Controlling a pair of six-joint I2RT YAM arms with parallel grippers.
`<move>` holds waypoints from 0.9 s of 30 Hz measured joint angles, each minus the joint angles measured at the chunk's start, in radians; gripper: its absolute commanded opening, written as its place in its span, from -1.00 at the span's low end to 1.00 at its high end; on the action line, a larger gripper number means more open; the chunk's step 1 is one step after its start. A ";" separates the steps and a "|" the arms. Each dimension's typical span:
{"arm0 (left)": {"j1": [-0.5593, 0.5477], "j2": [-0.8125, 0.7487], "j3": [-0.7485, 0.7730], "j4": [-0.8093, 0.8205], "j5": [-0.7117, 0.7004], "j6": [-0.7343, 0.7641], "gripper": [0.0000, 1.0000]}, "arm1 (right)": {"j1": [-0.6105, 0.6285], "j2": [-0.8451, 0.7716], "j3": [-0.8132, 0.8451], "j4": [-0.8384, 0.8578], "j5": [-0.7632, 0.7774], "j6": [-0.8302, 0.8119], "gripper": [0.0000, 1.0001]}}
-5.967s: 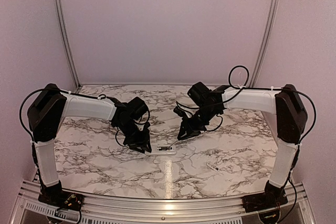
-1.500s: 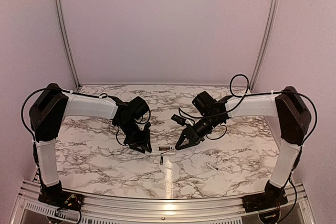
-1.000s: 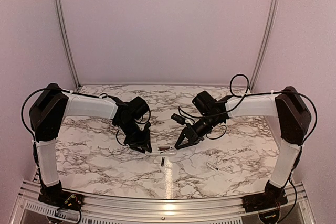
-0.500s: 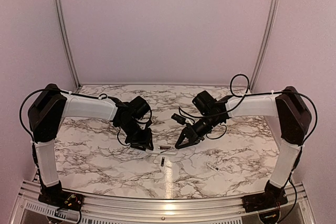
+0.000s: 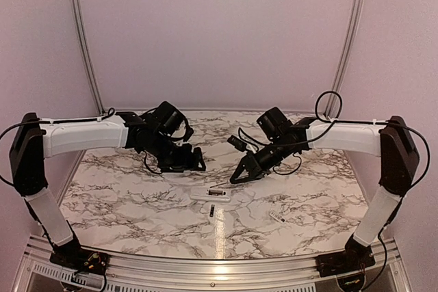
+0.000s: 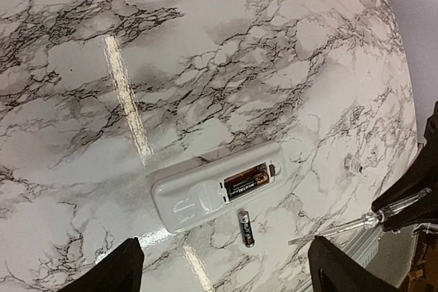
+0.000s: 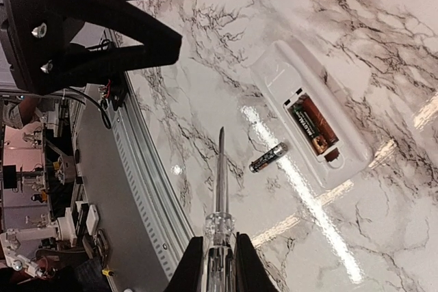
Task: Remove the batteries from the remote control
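Note:
The remote control [image 5: 211, 195] lies back-up on the marble table [image 5: 137, 203], its white body [image 6: 198, 196] with the battery bay uncovered. One of the batteries [image 6: 248, 180] sits in the bay [image 7: 311, 126]. The other battery [image 5: 212, 210] lies loose on the table just beside the remote [image 6: 246, 228] [image 7: 268, 158]. My left gripper [image 5: 191, 166] hangs open above and left of the remote, nothing between its fingers [image 6: 116, 271]. My right gripper [image 5: 237, 176] is shut on a clear-handled screwdriver [image 7: 221, 189], its tip in the air above the table near the loose battery.
A small white flat chip [image 5: 276, 217] lies on the table right of the remote, also seen in the left wrist view [image 6: 354, 163]. The metal rail of the table's front edge [image 7: 147, 189] runs well away from the screwdriver. The left gripper's body [image 7: 102, 25] looms near the right one.
My left gripper has opened, let go of the remote and drawn up. The remote now lies free on the table. My right gripper lifted slightly.

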 measured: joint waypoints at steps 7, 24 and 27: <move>0.000 -0.127 -0.001 0.021 0.019 -0.047 0.63 | 0.003 -0.062 0.000 0.053 0.048 0.056 -1.00; 0.045 -0.282 -0.052 0.372 0.289 -0.240 0.24 | 0.005 -0.230 0.043 0.373 0.041 0.192 -1.00; 0.057 -0.299 -0.066 0.428 0.323 -0.271 0.14 | 0.005 -0.243 0.048 0.424 0.025 0.216 -1.00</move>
